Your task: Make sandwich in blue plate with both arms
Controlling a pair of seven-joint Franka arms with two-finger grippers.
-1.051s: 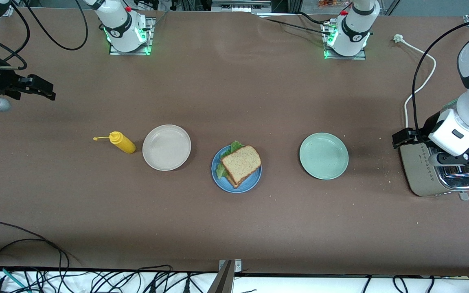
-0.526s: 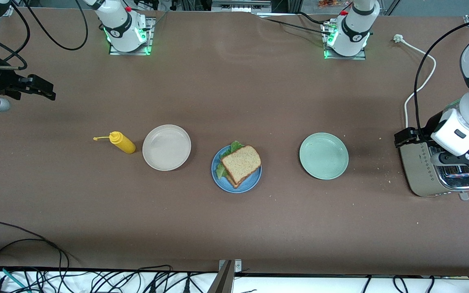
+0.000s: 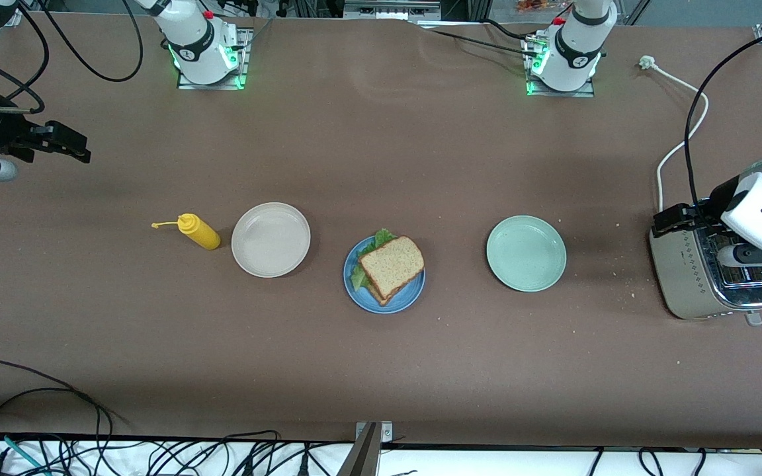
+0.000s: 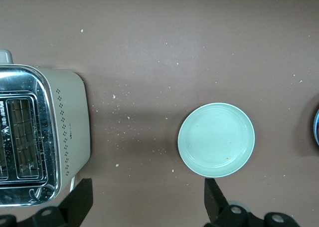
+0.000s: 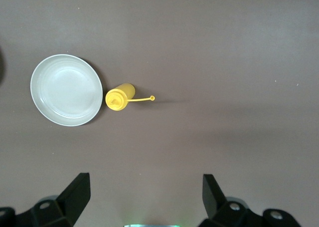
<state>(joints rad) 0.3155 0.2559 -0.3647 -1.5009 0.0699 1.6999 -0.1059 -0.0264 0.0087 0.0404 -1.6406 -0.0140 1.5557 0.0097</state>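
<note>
Brown and flat, the bench (image 3: pixel 381 370) is carrying everything in one row across its middle. At the right arm's end, the right claw (image 3: pixel 70 147) is hanging with its fingers spread and nothing between them, well apart from any food. Next along the row are lying a yellow sauce bottle (image 3: pixel 199 232), then an off-white plate (image 3: pixel 270 239), both bare of bread. In the middle the sandwich (image 3: pixel 391 266) is sitting finished on the blue plate (image 3: pixel 414 297): bread on top, lettuce (image 3: pixel 359 274) peeking out at the edge. Its long axis is running slantwise across the plate. Neither arm is clearly nearer; both claws are standing far off toward opposite ends, so I judge no further grasp is needed. A pale green plate (image 3: pixel 526 253) is lying empty farther along. Over the toaster (image 3: pixel 692 277), the left claw (image 3: pixel 669 223) is also gaping open and empty. Compared with a second ago, it is drifting away from the green plate, outward over the toaster, while the right arm is waiting unmoved.
</note>
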